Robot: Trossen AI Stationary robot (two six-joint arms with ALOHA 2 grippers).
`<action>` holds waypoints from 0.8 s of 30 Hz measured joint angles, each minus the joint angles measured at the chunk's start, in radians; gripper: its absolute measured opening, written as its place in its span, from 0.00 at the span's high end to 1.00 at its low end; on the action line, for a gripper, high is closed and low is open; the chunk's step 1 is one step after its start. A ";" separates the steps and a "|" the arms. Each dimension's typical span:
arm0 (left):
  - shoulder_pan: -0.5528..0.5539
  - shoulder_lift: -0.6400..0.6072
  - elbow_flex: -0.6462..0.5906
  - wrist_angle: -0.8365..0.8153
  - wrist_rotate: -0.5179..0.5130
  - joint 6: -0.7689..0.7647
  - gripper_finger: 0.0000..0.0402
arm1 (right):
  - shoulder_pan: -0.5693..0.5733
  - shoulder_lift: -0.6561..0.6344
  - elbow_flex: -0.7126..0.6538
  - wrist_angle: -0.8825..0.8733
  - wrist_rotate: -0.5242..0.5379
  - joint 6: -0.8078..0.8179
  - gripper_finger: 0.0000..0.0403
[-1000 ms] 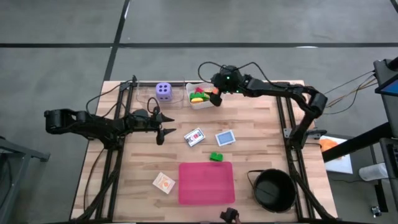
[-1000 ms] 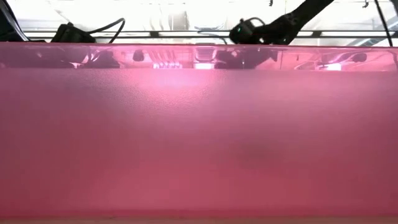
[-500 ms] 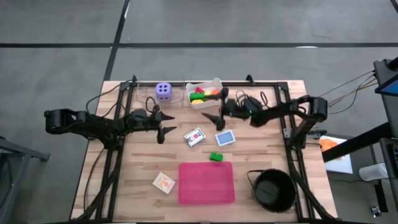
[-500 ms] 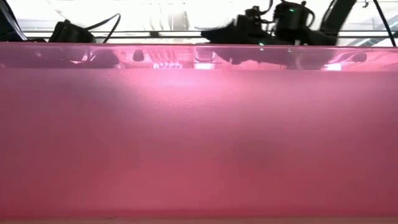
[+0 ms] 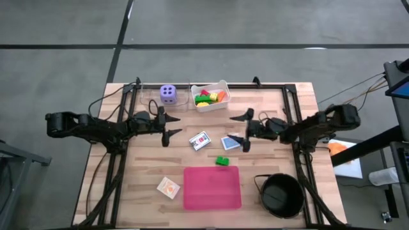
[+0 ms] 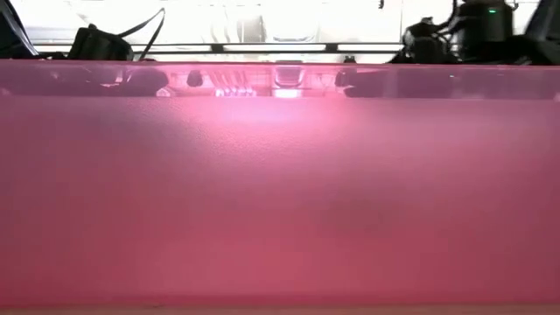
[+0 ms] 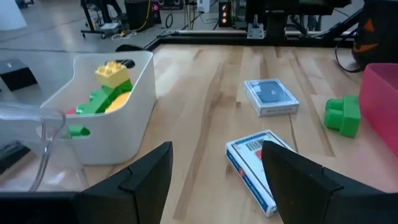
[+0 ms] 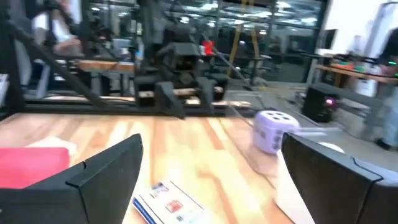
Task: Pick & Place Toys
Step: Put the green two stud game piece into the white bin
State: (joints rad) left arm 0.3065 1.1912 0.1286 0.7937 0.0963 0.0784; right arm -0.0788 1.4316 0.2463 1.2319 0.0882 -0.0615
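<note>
Blue card (image 5: 231, 142) box flat on surface just beside right gripper (image 5: 246, 129), fingers spread wide, empty. Likely light, stiff, box-shaped: pinch across sides. Left gripper (image 5: 167, 126), half-spread, empty, waits beyond white card (image 5: 200, 140) box.

Even bright light; right wrist view motion-blurred.

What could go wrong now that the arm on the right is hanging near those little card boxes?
The open right gripper sits right beside the blue card box; a light box may just slide away. The green block lies close to the pink bin edge, so fingers might hit the bin. The white card box lies close by and could get bumped.
</note>
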 joint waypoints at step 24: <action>0.000 0.000 0.010 0.048 -0.001 -0.138 0.39 | -0.006 -0.375 -0.240 -0.014 0.002 -0.047 0.05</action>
State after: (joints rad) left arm 0.3065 1.1912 0.1387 0.8418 0.0958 -0.0601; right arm -0.0853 1.0562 0.0063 1.2174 0.0901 -0.1085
